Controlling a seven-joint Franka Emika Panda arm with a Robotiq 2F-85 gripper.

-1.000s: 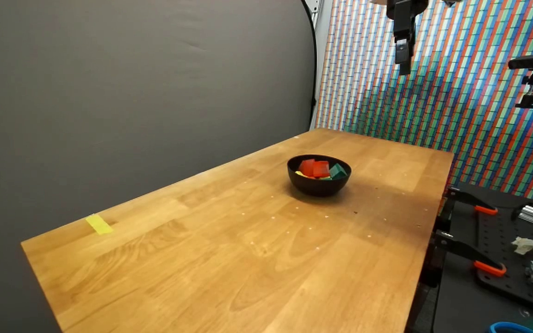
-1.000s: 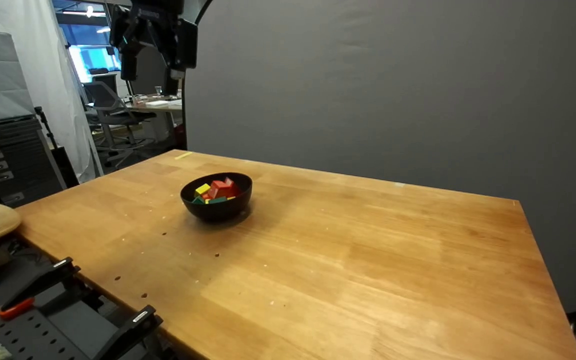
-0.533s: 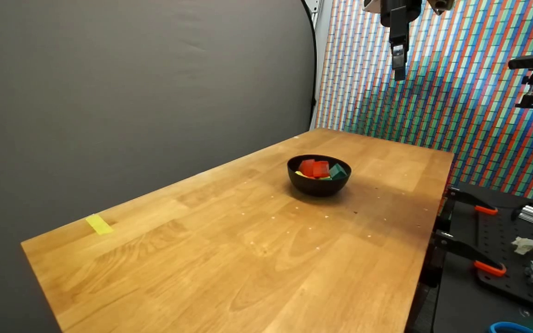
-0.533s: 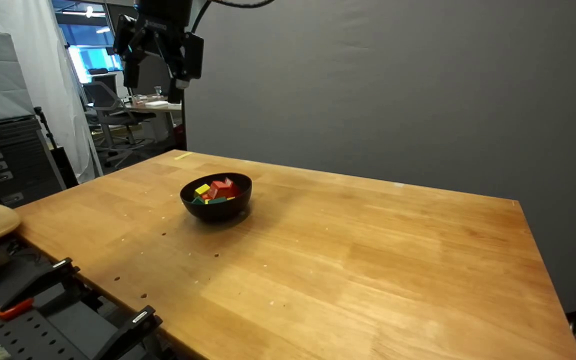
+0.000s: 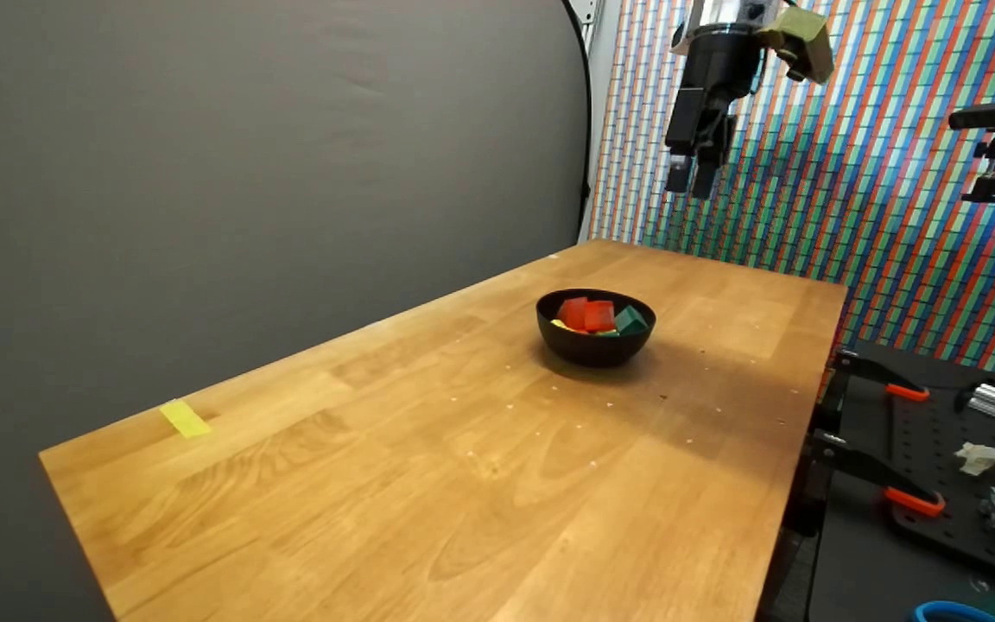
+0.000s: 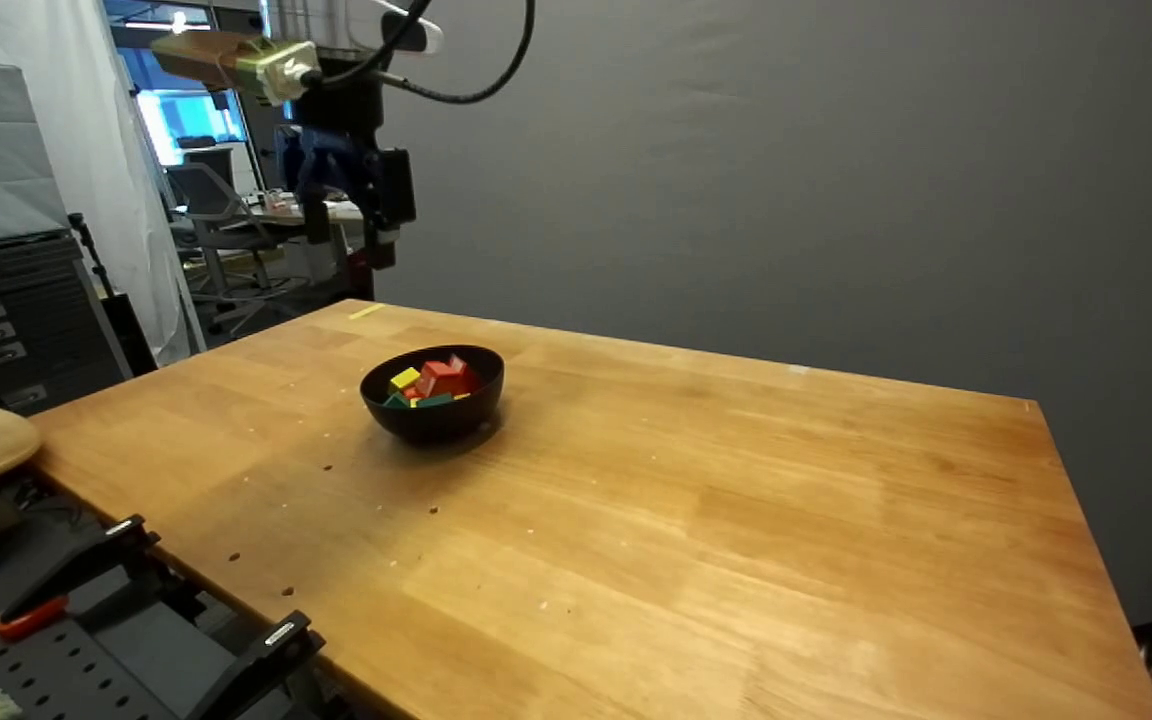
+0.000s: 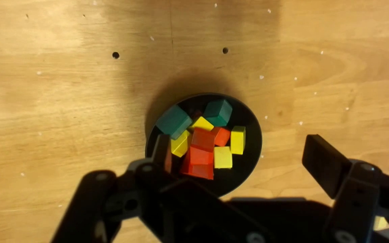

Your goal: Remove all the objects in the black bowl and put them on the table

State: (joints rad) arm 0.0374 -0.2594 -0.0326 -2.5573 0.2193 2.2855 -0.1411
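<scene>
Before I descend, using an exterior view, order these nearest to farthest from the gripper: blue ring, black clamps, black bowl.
In an exterior view, from the gripper:
1. Black bowl: below, to its left.
2. Black clamps: lower right, at the edge of the table.
3. Blue ring: bottom right, partly cut off.

The table [image 6: 736,550] is grained wood, lightly glossy; the bowl [image 6: 426,426] looks smooth, the blocks [image 7: 201,155] smooth-faced; the screen [image 6: 786,180] looks like matt cloth, faintly creased.
</scene>
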